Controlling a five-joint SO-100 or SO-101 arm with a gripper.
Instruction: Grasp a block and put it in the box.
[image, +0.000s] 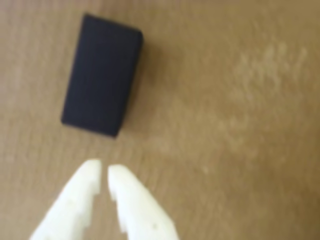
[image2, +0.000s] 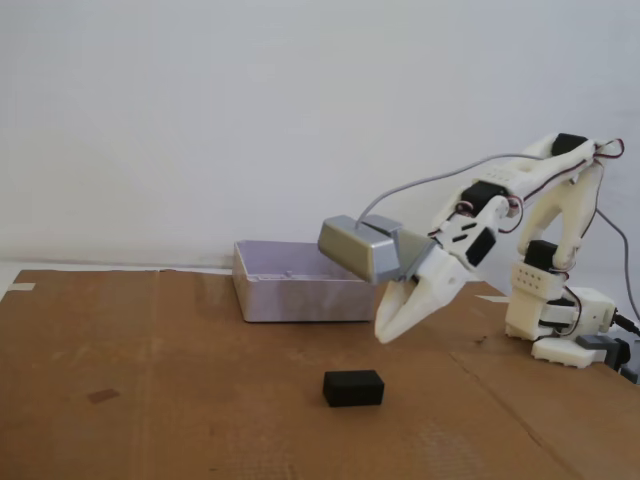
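- My white two-fingered plastic tool (image2: 383, 333) hangs in the air above the bench, fingers drawn nearly together with only a thin slit between the tips, holding nothing.
- In the wrist view the tool (image: 101, 170) points at the small matte black rectangular block (image: 102, 75), which lies just beyond the tips, apart from them and skewed to my line.
- In the fixed view the block (image2: 353, 387) lies flat on the brown cardboard-covered bench (image2: 150, 400), below the tool and a little left of it, with bare cardboard on all its sides.
- The shallow pale lavender-grey plastic box (image2: 290, 290) sits farther back near the white wall, well apart from the block; its right end is hidden behind my grey metallic camera housing (image2: 358, 247).
- I can read no writing or brand on anything.
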